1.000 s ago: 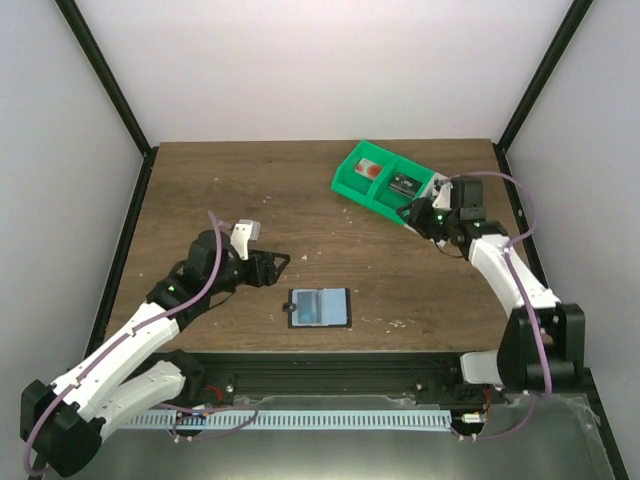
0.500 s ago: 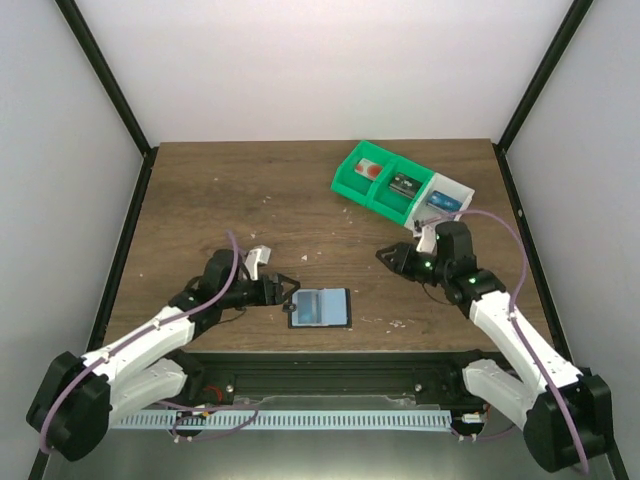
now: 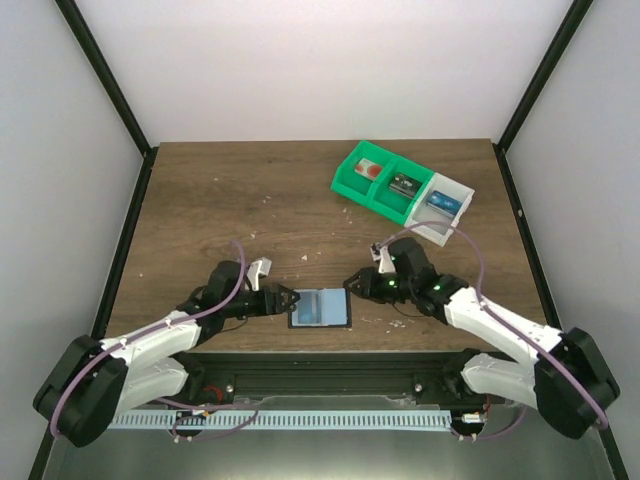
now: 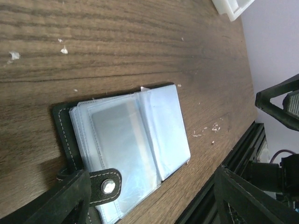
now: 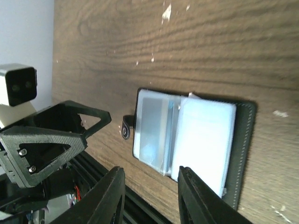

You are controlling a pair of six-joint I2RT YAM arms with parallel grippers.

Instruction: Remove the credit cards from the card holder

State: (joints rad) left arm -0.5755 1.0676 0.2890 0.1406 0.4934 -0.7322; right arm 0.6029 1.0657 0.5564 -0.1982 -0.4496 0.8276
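The card holder (image 3: 320, 307) lies open on the bench (image 3: 250, 190) near its front edge, flanked by left gripper (image 3: 288, 298), released wide, and right gripper (image 3: 352, 285), partly released, both empty, apparently placed to brace and extract

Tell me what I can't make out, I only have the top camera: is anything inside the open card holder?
Observer: The left wrist view shows the card holder lined with clear plastic sleeves; a pale grey card seems to sit in the one by the snap tab.
Operator: Is the left gripper on that tab?
Observer: It's open wide, one finger beside the tab, the other beyond the holder's opposite edge.
Operator: And the right gripper?
Observer: The right wrist view shows it slightly open, nothing between its fingers, poised at the holder's edge.
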